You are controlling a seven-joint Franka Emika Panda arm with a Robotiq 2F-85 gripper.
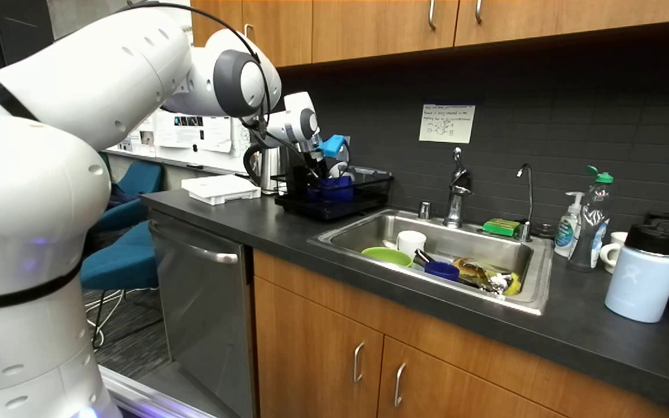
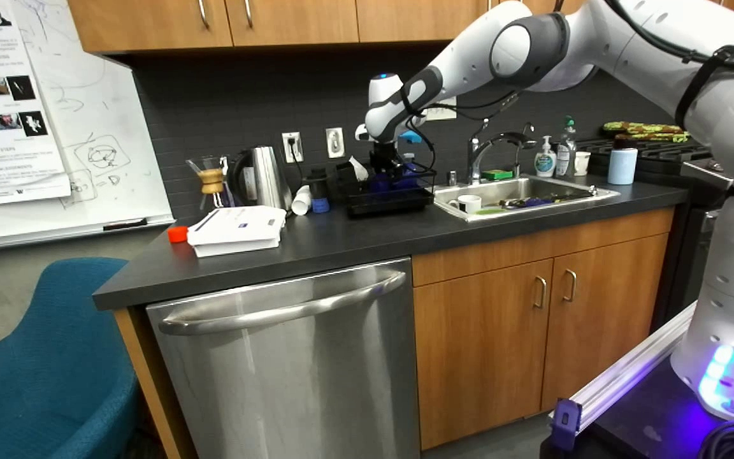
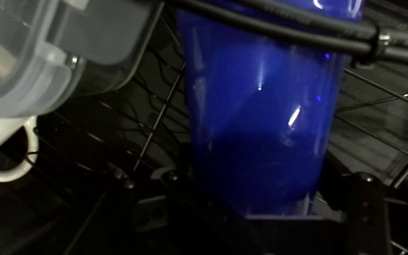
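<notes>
A glossy blue cup (image 3: 260, 88) fills the middle of the wrist view, with black cables crossing in front of its upper part. My gripper (image 3: 257, 161) is shut on it, one dark finger against each side. In an exterior view the gripper (image 2: 385, 167) points down into the black wire dish rack (image 2: 389, 205), where blue things show only partly. Left of the cup lie a clear container with a grey edge (image 3: 94, 32) and a white mug (image 3: 16, 173), both inside the rack. Deep shadow hides much of the gripper's lower part.
Beside the rack, the sink (image 1: 538, 290) holds a white mug (image 1: 411, 241), a green bowl (image 1: 389, 255) and other dishes. A steel kettle (image 2: 269, 178) and a white box (image 2: 239, 226) stand on the rack's opposite side. Wooden cabinets (image 1: 381, 32) hang above.
</notes>
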